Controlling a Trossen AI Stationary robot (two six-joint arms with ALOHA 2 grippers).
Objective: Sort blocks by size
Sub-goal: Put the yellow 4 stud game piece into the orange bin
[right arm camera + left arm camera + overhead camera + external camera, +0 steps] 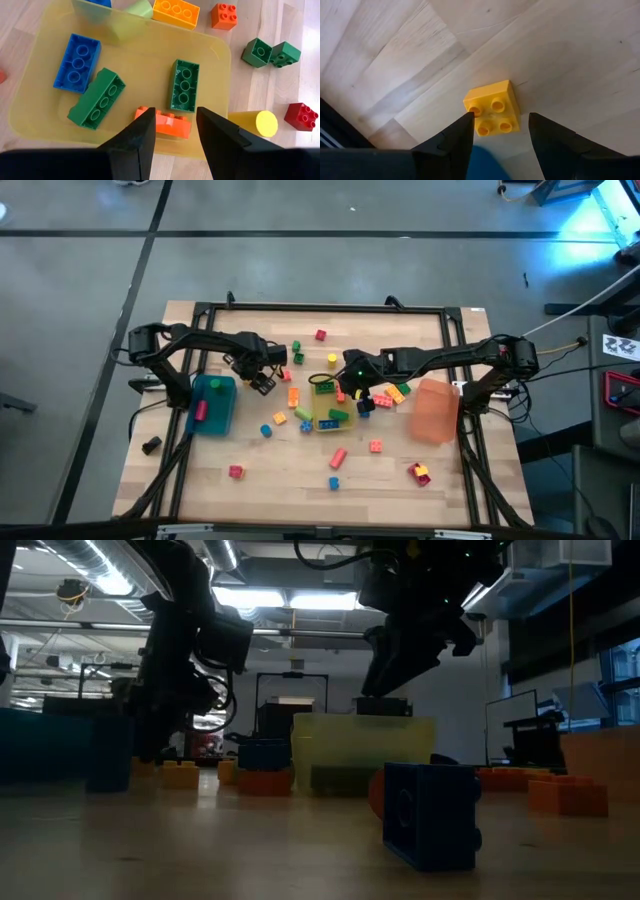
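Observation:
My left gripper (262, 376) is open beside the blue bin (213, 406). It points down over a yellow four-stud brick (492, 107) that lies flat on the table, with a finger standing to either side of it. My right gripper (335, 385) is open and empty above the yellow bin (125, 45). That bin holds a blue brick (77, 62), two green bricks (184, 85) and an orange brick (167, 124) below the fingers. Several more blocks are scattered over the table (300, 480). A pink block (200, 411) lies in the blue bin.
An orange bin (436, 410) stands at the table's right. Loose blocks lie around the yellow bin: green (257, 51), red (301, 116), orange (224, 15) and a yellow cylinder (260, 123). A blue block (430, 815) lies near the front edge. A black frame (320, 308) borders the table.

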